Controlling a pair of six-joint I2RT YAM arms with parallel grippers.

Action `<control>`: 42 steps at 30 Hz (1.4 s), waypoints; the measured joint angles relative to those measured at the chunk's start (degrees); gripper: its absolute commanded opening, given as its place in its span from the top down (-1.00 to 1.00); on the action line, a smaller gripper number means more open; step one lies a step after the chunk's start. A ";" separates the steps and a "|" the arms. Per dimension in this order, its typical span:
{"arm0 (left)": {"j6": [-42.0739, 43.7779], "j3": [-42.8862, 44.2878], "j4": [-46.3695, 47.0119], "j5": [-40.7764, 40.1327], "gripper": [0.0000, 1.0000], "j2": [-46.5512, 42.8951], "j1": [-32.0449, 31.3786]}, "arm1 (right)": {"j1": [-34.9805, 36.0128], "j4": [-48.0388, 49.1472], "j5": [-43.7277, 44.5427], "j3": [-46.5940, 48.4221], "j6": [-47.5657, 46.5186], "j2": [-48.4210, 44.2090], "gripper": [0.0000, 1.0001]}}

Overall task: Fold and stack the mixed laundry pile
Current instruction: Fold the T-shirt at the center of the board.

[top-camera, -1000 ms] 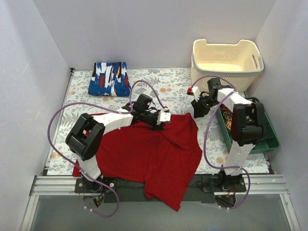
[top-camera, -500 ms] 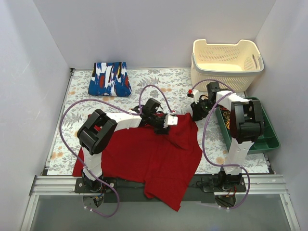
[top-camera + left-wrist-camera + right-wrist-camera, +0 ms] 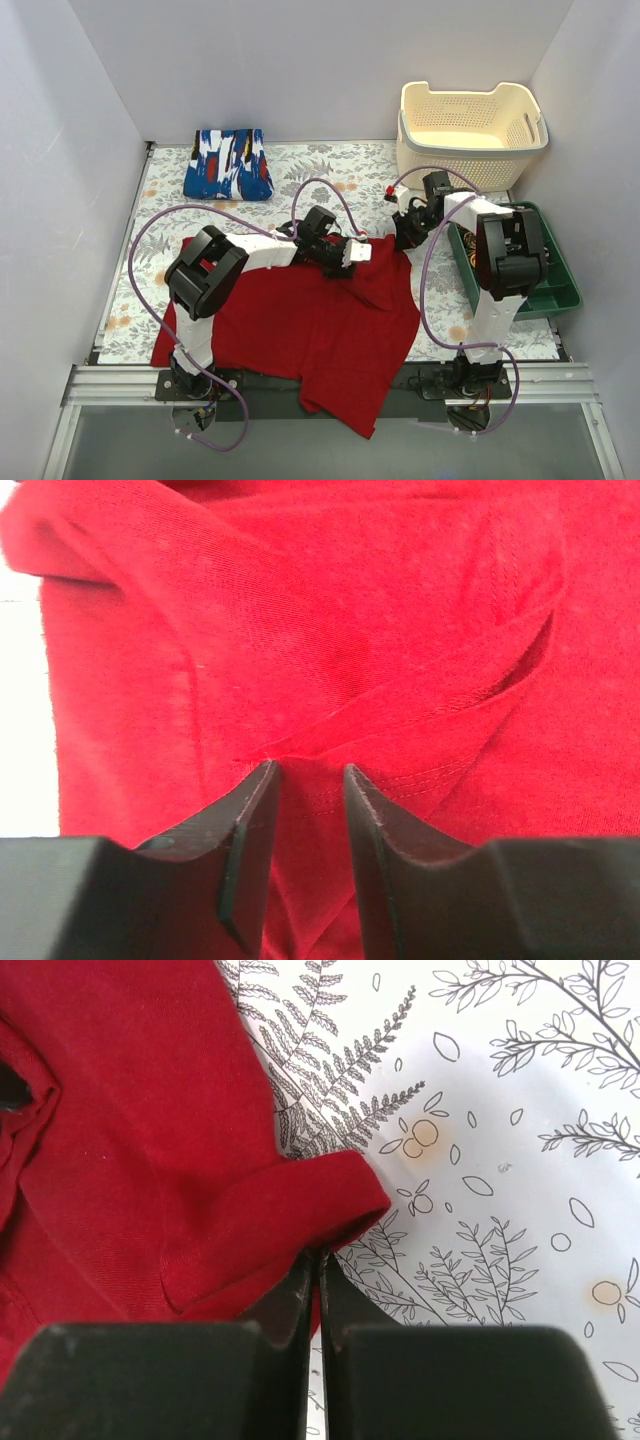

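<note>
Step in hand: folding the red shirt (image 3: 300, 320). It lies spread on the worktop (image 3: 340, 175) at the front, w/ its near hem hanging over the edge. The blue cloth (image 3: 229, 165) sits folded at the far left, well apart, so approx half the job looks done.

L gripper (image 3: 352, 256) is in from the shirt's far edge, over its right part. R gripper (image 3: 403, 236) is at the far right corner.

Wrist views give what the top view can't:
- L wrist: fingers (image 3: 250, 810) stand a narrow gap apart w/ red cloth in between, and creases run into the gap. Not yet a pinch on a fold by the neckline seam.
- R wrist: fingers pressed together, nipping the very edge of the sleeve (image 3: 300, 1200). Only a sliver is caught, so the hold looks thin.

The top view alone shows the overall lay: shirt rumpled at the right side, both arms over that side.

Next, prob: close the L fingers on the cloth, then lift both held points together and carry them toward the near hem, or across, keeping the cloth taut between grippers. The R hold may slip if pulled hard. Once folded, the shirt has to go onto the blue cloth.
</note>
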 measured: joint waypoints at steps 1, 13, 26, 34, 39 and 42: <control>0.17 0.00 -0.13 0.02 0.45 0.28 -0.11 | 0.02 0.22 0.26 -0.09 0.26 -0.07 0.97; 4.98 -4.79 -4.72 0.46 0.99 -4.57 -0.48 | -0.87 1.97 6.14 -4.76 1.42 -4.90 0.97; 10.88 -7.10 -5.73 1.36 0.15 -9.99 -3.85 | -1.81 2.03 7.04 -7.10 1.81 -6.95 0.97; 15.65 -4.07 -5.79 3.10 -0.48 -6.73 -9.55 | -1.81 2.03 6.67 -7.06 1.84 -6.93 0.97; 17.99 -1.77 -8.48 2.75 -0.48 -3.61 -11.30 | -1.81 2.03 6.62 -7.06 1.84 -6.93 0.97; 18.36 -0.98 -9.18 2.51 -0.21 -2.38 -11.34 | -1.81 2.03 6.58 -7.06 1.84 -6.88 0.97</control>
